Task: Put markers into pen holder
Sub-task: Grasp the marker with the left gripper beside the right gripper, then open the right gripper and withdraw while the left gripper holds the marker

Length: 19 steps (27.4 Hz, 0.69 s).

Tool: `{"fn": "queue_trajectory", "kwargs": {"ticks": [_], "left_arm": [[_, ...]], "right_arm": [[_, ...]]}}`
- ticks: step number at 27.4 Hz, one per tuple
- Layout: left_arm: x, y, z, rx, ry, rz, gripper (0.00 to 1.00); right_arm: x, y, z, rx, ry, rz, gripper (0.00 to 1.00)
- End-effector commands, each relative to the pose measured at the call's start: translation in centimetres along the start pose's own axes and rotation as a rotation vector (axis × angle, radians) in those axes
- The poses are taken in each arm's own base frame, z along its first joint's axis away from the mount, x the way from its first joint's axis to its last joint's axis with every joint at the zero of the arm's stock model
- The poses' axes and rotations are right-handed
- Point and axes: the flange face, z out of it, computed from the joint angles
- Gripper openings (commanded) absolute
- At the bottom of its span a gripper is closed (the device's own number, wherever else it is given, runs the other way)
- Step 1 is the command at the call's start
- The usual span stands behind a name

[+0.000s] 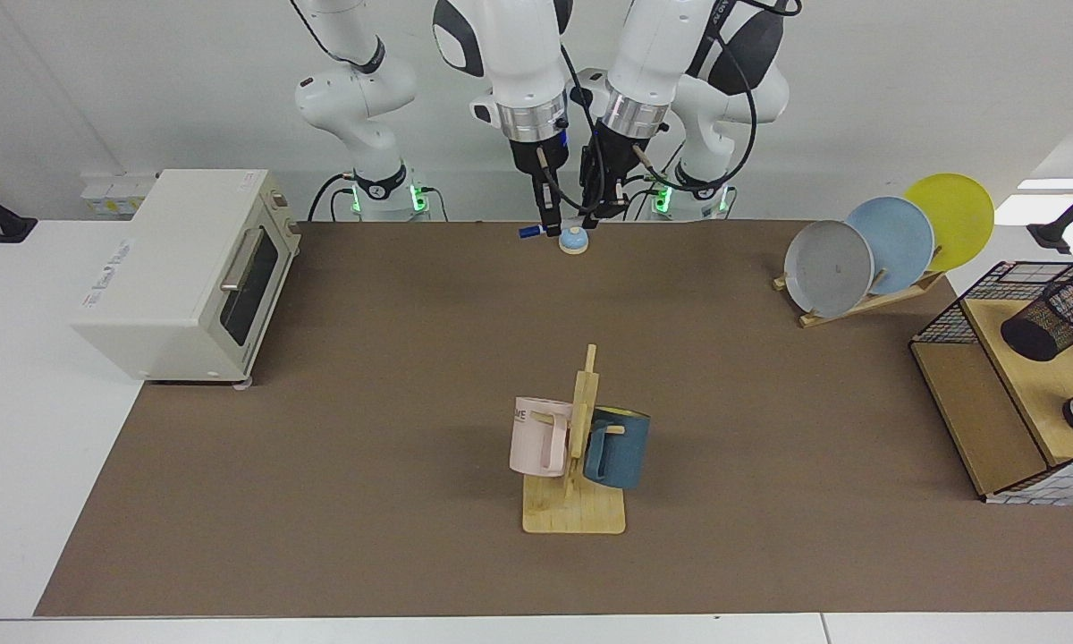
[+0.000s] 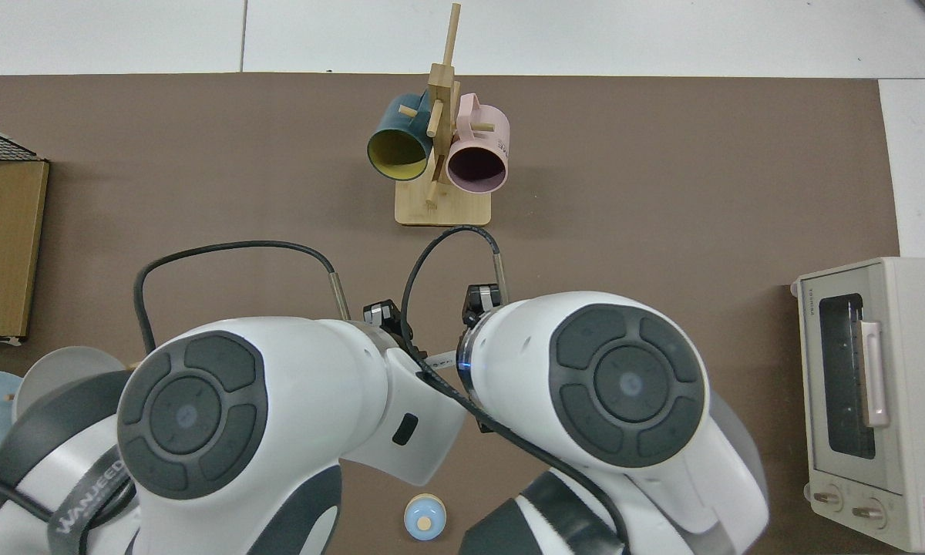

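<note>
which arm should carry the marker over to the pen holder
Left, probably: the pen holder sits at the table end on its side, and the left claw has just closed on the marker that the right claw is letting go of.

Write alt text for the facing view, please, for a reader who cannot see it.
Two white robot arms meet at the table's far edge, where the left gripper holds a marker level, with the right gripper opening close beside it. The pen holder lies tilted on a wooden shelf at the view's right edge.
</note>
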Motion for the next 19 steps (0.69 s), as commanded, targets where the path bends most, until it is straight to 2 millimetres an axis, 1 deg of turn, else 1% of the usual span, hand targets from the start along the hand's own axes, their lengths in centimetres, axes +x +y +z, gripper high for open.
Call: {"fn": "queue_trajectory", "kwargs": {"ticks": [1,6,10,12,13,16,19], "left_arm": [[-0.4,-0.7,0.2,0.014,-0.014,-0.056,0.0],[-1.1,-1.0,-0.2,0.014,-0.035,-0.085,0.0],[-1.7,-1.2,-0.4,0.018,-0.052,-0.127,0.0],[-2.2,-1.7,-0.9,0.025,-0.049,-0.147,0.0],[-2.7,-2.1,-1.0,0.027,-0.05,-0.159,0.0],[-4.4,-3.1,-1.3,0.004,-0.083,-0.198,0.0],[-7.3,-4.8,-1.8,0.0,-0.143,-0.248,0.0]], "right_arm": [[3.0,-0.8,-2.0,0.014,0.003,-0.108,1.0],[5.7,-1.3,-2.9,-0.009,0.026,-0.305,1.0],[8.8,-2.3,-3.0,-0.043,0.038,-0.477,1.0],[10.8,-2.9,-3.7,-0.041,0.038,-0.55,1.0],[11.5,-3.1,-4.1,-0.039,0.039,-0.592,1.0],[12.6,-3.2,-4.3,-0.056,0.038,-0.749,1.0],[14.4,-3.8,-4.7,-0.05,0.039,-0.92,1.0]]}}
